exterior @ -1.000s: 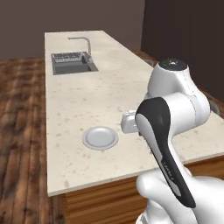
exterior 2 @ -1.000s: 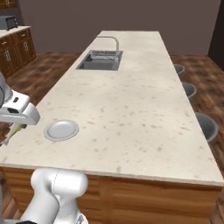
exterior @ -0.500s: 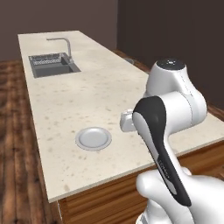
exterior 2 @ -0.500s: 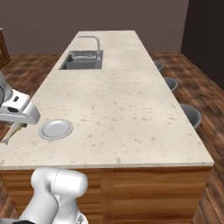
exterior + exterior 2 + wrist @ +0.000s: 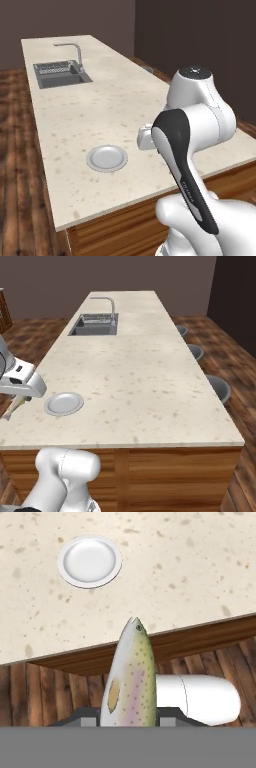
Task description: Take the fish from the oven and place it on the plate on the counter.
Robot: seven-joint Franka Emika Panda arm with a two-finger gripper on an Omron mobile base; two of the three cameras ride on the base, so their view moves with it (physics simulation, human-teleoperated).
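My gripper [image 5: 129,719] is shut on the fish [image 5: 131,677], a slender speckled pale olive-green fish that points head-first toward the counter [image 5: 190,572]. I hold it just outside the counter's near edge, above the wooden base. The plate [image 5: 90,560], round and pale, lies on the counter ahead and slightly to the left. From the right base, the fish [image 5: 14,407] hangs under my white hand just left of the plate [image 5: 64,403]. In the left base view the plate [image 5: 106,158] sits near the front edge, left of my arm. The oven is out of view.
A steel sink with a tap [image 5: 60,75] sits at the far end of the counter [image 5: 95,325]. Grey stools [image 5: 217,388] line the counter's right side. Dark wooden floor surrounds the island.
The whole scene has shifted in both base views, so the base has turned to the right. The fish stays in my grip and the plate lies where it was.
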